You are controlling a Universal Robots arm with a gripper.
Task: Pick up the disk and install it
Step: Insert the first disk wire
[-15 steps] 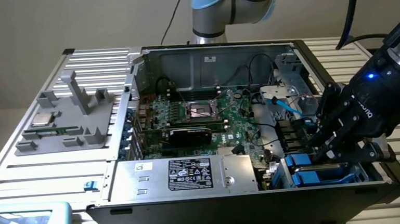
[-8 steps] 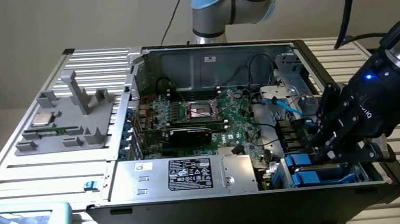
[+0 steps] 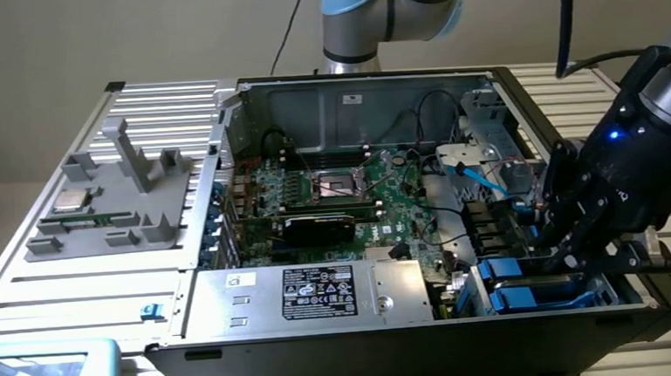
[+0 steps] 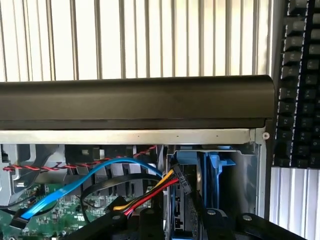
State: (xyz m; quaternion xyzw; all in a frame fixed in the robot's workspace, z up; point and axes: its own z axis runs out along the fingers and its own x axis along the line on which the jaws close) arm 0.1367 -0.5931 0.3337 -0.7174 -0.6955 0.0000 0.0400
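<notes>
An open computer case (image 3: 342,91) is laid on the slatted worktop (image 3: 73,291). A green motherboard (image 3: 353,191), a black expansion card (image 3: 321,230) and a silver power supply (image 3: 318,294) with a black label are housed in it, all to the exterior view's left of the end effector (image 3: 581,256), which is lowered into the drive bay (image 4: 250,175) at the case's corner. Bright blue carrier frames (image 3: 529,297) are seated in that bay just beside the end effector. In the wrist view the disk (image 4: 190,165) is seen edge-on directly beneath the end effector, as a narrow upright slab in a bright blue plastic frame, set inside the bay. The end effector is closed partway, and the disk is clasped between its black fingers (image 4: 150,220). Close beside the disk, a blue data cable (image 4: 75,187) and a yellow, red and black power lead (image 4: 150,192) are picked out by the wrist view, with a black keyboard (image 4: 300,75) beyond the case wall. A grey fixture tray (image 3: 115,201) holding a small silver chip (image 3: 71,201) is brought in by the exterior view, well apart from the end effector.
</notes>
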